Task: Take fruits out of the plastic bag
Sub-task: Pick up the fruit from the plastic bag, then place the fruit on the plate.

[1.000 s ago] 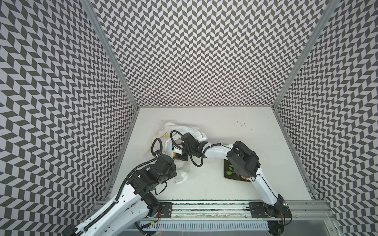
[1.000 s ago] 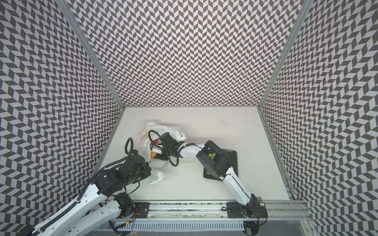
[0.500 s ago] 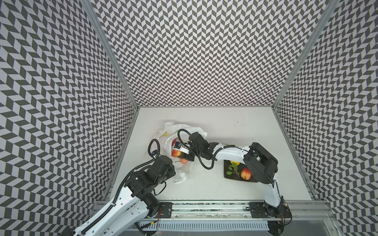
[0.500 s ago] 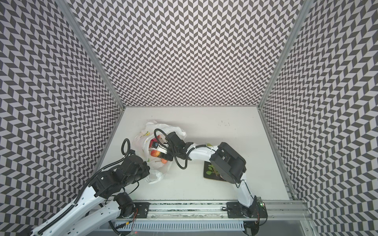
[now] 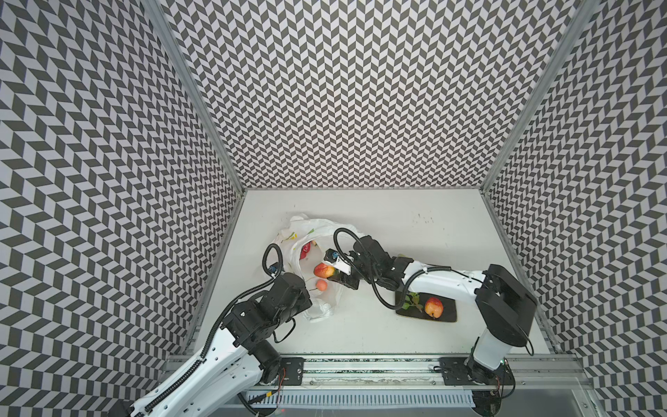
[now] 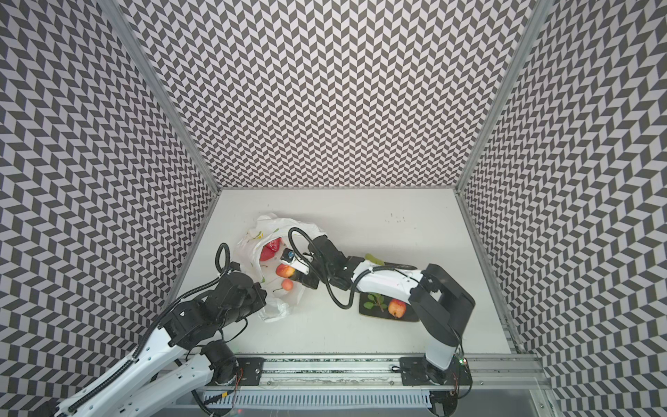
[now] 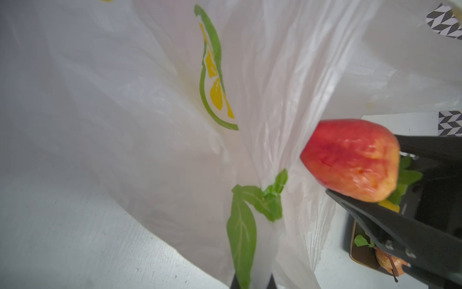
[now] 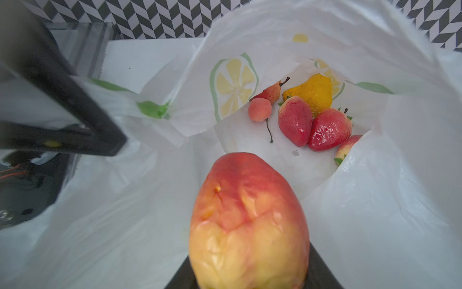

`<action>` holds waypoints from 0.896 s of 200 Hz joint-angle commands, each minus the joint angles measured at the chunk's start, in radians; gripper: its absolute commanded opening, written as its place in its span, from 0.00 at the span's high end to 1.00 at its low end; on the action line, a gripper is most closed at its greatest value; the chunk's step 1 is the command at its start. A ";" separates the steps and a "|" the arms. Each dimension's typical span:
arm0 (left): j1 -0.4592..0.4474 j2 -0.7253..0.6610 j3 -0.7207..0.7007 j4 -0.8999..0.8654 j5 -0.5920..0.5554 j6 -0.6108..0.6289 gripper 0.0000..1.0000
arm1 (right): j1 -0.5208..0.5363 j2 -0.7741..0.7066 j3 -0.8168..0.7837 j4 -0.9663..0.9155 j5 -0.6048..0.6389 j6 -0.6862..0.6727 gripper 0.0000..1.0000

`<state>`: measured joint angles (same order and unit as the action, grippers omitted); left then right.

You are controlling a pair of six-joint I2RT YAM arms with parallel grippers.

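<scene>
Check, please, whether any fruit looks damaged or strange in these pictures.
Yes. The red-orange peach, held between the fingers of the right gripper, looks damaged: its skin is creased and dented, not smooth. The strawberries deeper in the plastic bag look intact.

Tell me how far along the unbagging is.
Done: one apple and a leafy sprig lie on the dark plate. In hand: the right gripper holds a red-yellow fruit at the mouth of the plastic bag; the left gripper pinches its edge. Left: strawberries, a yellow pear and small peaches inside.
</scene>
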<state>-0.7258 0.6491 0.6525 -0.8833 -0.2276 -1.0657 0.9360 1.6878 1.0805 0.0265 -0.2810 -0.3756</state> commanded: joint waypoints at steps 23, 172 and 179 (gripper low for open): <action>0.003 0.003 -0.017 0.049 -0.037 0.020 1.00 | 0.004 -0.247 -0.140 -0.055 0.049 0.081 0.54; 0.001 0.011 -0.040 0.105 -0.048 0.076 1.00 | -0.184 -0.845 -0.365 -0.516 0.555 0.799 0.58; 0.002 0.009 -0.040 0.107 -0.049 0.075 1.00 | -0.215 -0.845 -0.370 -0.522 0.551 0.809 0.58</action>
<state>-0.7258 0.6712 0.6235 -0.7998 -0.2462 -0.9955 0.7959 0.8658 0.7319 -0.4404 0.1875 0.3073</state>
